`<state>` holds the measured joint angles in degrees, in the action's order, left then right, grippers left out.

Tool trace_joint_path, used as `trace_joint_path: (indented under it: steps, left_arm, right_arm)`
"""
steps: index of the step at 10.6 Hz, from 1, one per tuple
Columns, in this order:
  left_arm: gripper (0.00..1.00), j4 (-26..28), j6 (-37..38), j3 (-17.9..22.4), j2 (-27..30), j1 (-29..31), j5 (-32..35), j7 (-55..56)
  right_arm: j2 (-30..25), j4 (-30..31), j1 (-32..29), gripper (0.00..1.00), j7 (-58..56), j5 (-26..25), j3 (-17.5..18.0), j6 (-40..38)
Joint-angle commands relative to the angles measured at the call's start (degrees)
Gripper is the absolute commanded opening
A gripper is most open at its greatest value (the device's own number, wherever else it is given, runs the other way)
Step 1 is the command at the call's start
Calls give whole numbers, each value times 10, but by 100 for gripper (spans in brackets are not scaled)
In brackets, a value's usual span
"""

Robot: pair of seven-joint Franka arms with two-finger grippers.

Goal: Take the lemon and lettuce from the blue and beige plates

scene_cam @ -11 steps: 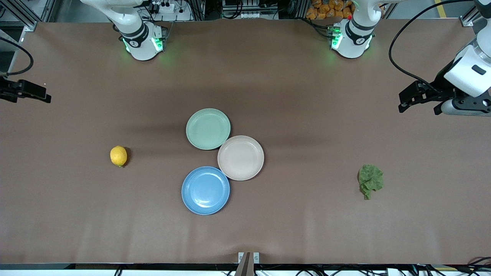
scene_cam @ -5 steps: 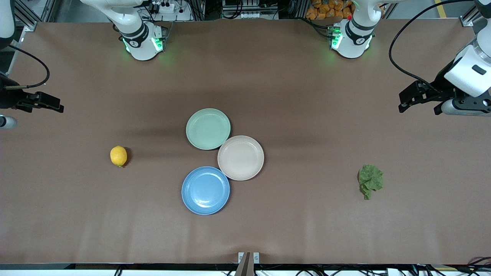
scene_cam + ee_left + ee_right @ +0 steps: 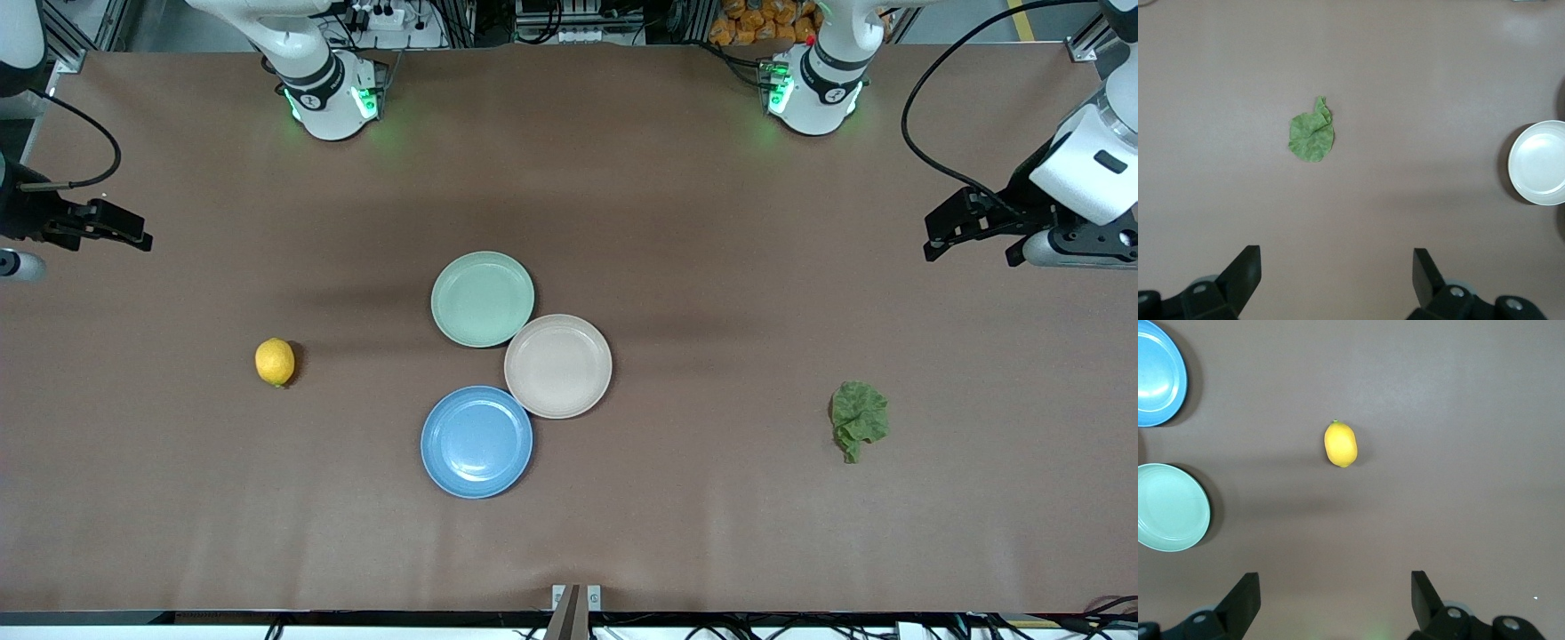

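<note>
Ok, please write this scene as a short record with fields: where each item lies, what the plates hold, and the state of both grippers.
lemon: on the bare table, toward the right arm's end, on no plate
lettuce: on the bare table, toward the left arm's end, on no plate
blue plate: empty, nearest the front camera
beige plate: empty, beside the blue plate
mint-green plate: empty, farthest from the front camera
left gripper: open, holds nothing, up over the table's edge
right gripper: open, holds nothing, up over the table's edge

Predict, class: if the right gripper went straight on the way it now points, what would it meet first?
Probably bare table. The open right gripper hangs above the right arm's end, its camera looking down on the lemon, which lies ahead of the fingertips, not between them; depth is unclear.
</note>
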<state>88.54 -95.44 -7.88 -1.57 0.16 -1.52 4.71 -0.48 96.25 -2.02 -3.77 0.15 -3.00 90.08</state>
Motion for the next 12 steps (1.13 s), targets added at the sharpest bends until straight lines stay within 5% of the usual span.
trace_joint_path:
  steps: [1, 4, 12]
  left_arm:
    - [100, -9, 11, -1, 0, 4, -2, -5]
    - [100, -9, 11, -1, 0, 4, -2, -5]
    - [100, -8, 11, -1, -1, 5, -2, -5]
  right_arm:
    - [-12, -9, 0, 100, 3, -6, 4, -12]
    - [-10, -32, 61, 100, 15, -24, -26, -46]
    - [4, -64, 40, 100, 17, -15, -25, -47]
